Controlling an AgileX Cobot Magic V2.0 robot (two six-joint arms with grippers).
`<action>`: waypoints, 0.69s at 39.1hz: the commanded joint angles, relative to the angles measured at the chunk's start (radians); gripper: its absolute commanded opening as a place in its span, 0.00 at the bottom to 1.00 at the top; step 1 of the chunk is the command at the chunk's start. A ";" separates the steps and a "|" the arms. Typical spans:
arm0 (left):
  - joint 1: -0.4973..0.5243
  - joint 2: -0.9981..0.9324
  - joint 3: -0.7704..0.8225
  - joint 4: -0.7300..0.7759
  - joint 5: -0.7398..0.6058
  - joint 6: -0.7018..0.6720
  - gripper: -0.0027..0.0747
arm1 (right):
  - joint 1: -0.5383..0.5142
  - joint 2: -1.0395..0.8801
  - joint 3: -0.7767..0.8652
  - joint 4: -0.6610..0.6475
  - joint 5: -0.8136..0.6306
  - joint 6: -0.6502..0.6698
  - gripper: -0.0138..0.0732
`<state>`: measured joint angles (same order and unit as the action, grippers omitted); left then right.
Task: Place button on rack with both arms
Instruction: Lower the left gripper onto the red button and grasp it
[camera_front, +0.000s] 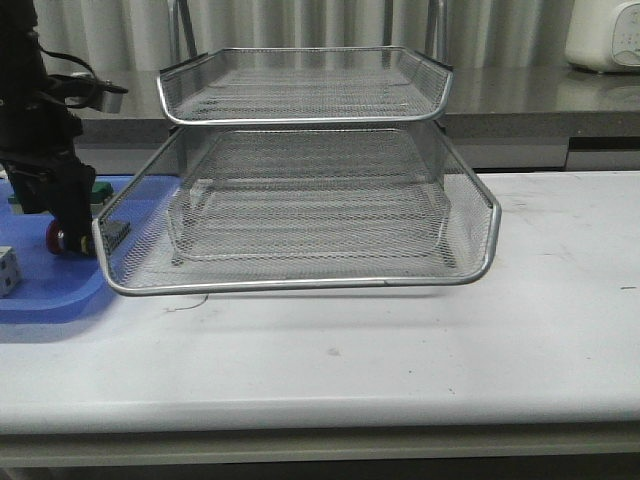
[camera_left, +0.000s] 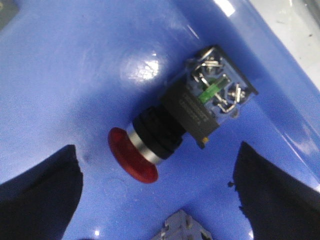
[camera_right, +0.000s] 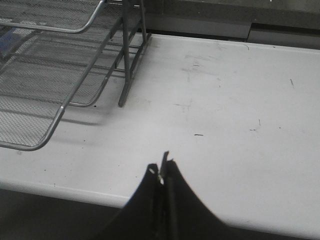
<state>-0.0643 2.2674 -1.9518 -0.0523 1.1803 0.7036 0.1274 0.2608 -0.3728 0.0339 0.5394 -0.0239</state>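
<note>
The button (camera_left: 165, 125) lies on its side on the blue tray (camera_left: 75, 65), red head (camera_left: 132, 156) toward my fingers, its terminal block away from them. My left gripper (camera_left: 157, 200) is open just above it, with a dark finger (camera_left: 40, 192) on each side and not touching it. In the front view the left arm reaches down at the far left, and the red head (camera_front: 52, 237) shows beside the left gripper (camera_front: 66, 238). The silver wire-mesh rack (camera_front: 300, 210) stands mid-table. My right gripper (camera_right: 162, 172) is shut and empty over the white table, to the right of the rack (camera_right: 45, 85).
A white cube (camera_front: 8, 270) sits on the blue tray (camera_front: 40, 300), and a green block (camera_front: 100, 190) lies behind the left arm. A grey part (camera_left: 182, 227) shows between the left fingers. A white appliance (camera_front: 605, 35) stands on the back counter.
</note>
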 joint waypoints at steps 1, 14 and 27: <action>-0.001 -0.020 -0.087 -0.013 0.035 0.004 0.78 | 0.004 0.009 -0.026 0.001 -0.074 -0.002 0.03; -0.001 0.043 -0.137 -0.077 0.037 0.036 0.78 | 0.004 0.009 -0.026 0.001 -0.074 -0.002 0.03; -0.001 0.046 -0.137 -0.157 0.004 0.119 0.78 | 0.004 0.009 -0.026 0.001 -0.074 -0.002 0.03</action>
<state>-0.0643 2.3793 -2.0592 -0.1607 1.2029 0.8012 0.1274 0.2608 -0.3728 0.0339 0.5394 -0.0239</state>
